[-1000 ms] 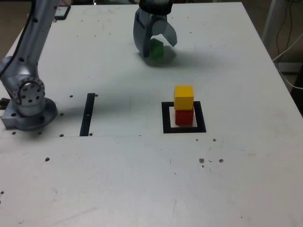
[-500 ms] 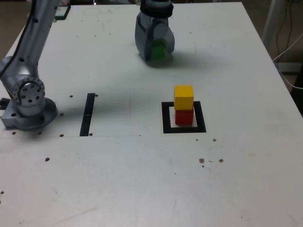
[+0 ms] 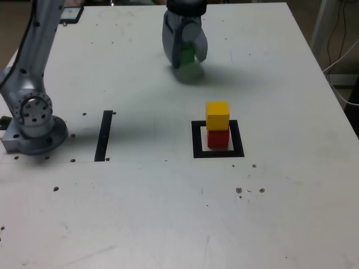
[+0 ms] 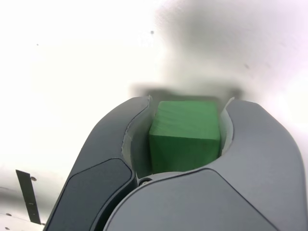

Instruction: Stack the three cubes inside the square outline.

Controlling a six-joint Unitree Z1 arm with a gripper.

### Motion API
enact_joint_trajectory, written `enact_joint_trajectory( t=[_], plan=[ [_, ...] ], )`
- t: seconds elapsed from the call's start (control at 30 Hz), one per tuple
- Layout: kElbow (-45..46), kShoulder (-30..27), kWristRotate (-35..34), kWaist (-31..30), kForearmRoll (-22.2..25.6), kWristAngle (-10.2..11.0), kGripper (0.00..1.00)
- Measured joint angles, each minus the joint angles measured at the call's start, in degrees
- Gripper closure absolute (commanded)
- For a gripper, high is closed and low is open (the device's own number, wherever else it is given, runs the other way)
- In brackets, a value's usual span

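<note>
Jaws clamp green cube (image 3: 187, 54); we need gripper (image 3: 185, 56) nearer the camera, exterior view's right, above yellow cube (image 3: 217, 115).

We see the exterior view evenly and fairly brightly lit, with a cool cast and slightly soft detail across the white table (image 3: 168, 213). A diffuse grey shadow lies on the table just below the gripper (image 3: 184, 55) and spreads toward the exterior view's right of it; a fainter one trails from the arm's base (image 3: 33, 131) toward the black strip (image 3: 104, 135).

In the wrist view the table is heavily overexposed, washed to near pure white beside the gripper (image 4: 185, 103). The green cube (image 4: 185, 134) between the jaws is reasonably sharp, with a blurred dark shadow on the table beyond it. The gripper's nearest surfaces look soft.
</note>
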Motion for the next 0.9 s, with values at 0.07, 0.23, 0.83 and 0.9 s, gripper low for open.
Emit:
enact_joint_trajectory(
  t=[0.07,0.23,0.83,0.9],
  plan=[
    [0.0,-1.9,0.3,-1.2,0.7,0.0,0.88],
    [0.0,-7.9,0.4,-6.5,4.0,0.0,0.88],
    [1.6,-16.3,-25.9,-40.3,10.8,-1.4,0.88],
    [1.5,-16.0,-28.3,-43.7,11.2,-1.5,0.88]
  ],
)
